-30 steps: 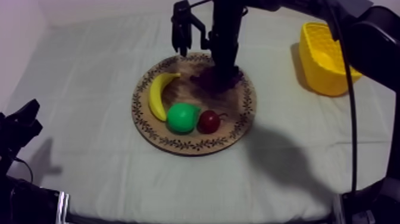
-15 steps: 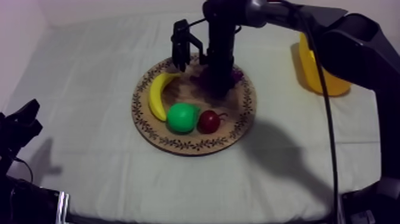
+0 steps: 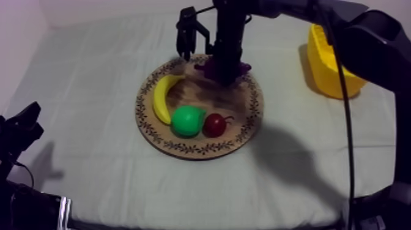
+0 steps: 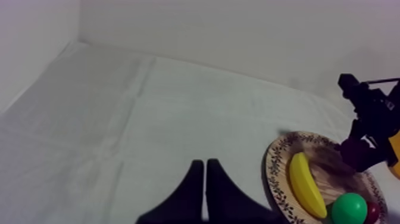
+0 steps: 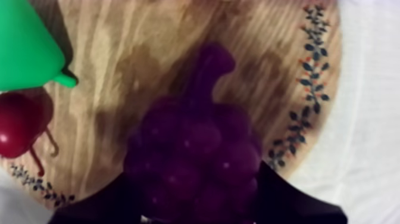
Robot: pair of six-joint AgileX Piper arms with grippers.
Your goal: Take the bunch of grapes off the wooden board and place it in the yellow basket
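Creased grey-white cloth (image 3: pixel 85 92); pale wall (image 4: pixel 238 30) behind

The top camera sits above the near edge of the table (image 3: pixel 92 122) and looks down across it at a slant, far enough off to take in the wooden board (image 3: pixel 199 148) and the yellow basket (image 3: pixel 330 64). My left wrist camera rides low and well back, facing past my left gripper (image 4: pixel 205 162), fingers pressed together, toward the back wall (image 4: pixel 238 30), catching the board from the side. My right wrist camera looks almost straight down, very near the bunch of grapes (image 5: pixel 196 155) clasped in my right gripper (image 5: pixel 196 199). All three share the board.
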